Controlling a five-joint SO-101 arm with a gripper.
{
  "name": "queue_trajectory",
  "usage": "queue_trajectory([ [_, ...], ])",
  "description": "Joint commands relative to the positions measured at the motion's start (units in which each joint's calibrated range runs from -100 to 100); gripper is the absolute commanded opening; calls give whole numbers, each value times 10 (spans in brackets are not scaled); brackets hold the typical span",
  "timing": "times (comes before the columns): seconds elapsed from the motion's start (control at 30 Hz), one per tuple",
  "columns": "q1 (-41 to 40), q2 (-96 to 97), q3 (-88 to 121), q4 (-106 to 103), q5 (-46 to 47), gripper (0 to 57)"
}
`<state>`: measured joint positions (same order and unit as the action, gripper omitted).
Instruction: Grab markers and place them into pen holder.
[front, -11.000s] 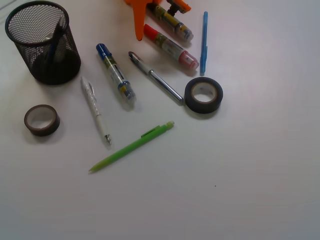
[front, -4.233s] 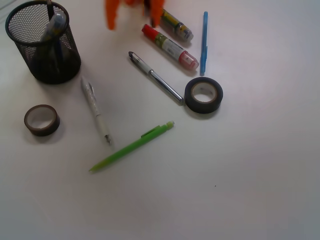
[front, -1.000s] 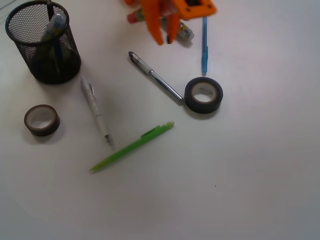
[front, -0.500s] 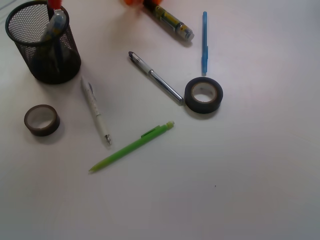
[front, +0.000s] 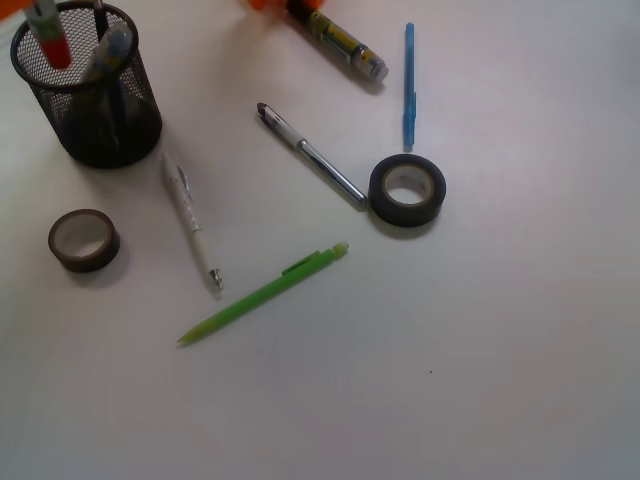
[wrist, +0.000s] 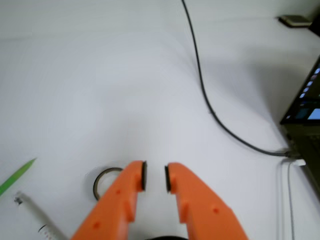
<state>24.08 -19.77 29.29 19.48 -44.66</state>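
Pincer (wrist: 154, 177): orange, tips slightly parted, nothing between them. Pen holder (front: 133, 112) directly beneath, two markers inside, red-ended marker (front: 47, 35) standing tall. Dark-and-yellow marker (front: 340, 41) lay apart on table (front: 480, 330). Risk: withdrawing jaws could clip the red end and tip the holder.

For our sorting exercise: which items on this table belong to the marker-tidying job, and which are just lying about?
Job: pen holder, red-ended marker and blue-ended marker in it, dark and yellow marker.

Lying about: silver pen, white pen, blue pen, green pencil, two tape rolls.
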Motion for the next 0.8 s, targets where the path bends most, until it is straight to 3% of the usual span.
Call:
queue_trajectory([
  [0.0, 14, -21, 17, -16, -3, 3],
  [0.13, 16, -29, 41, -16, 0, 5],
  [0.2, 15, -33, 51, -16, 0, 37],
  [0.33, 11, -42, 69, -16, 4, 257],
  [0.4, 11, -50, 69, -16, 19, 324],
  [0.77, -7, -54, -31, 62, 98, 314],
])
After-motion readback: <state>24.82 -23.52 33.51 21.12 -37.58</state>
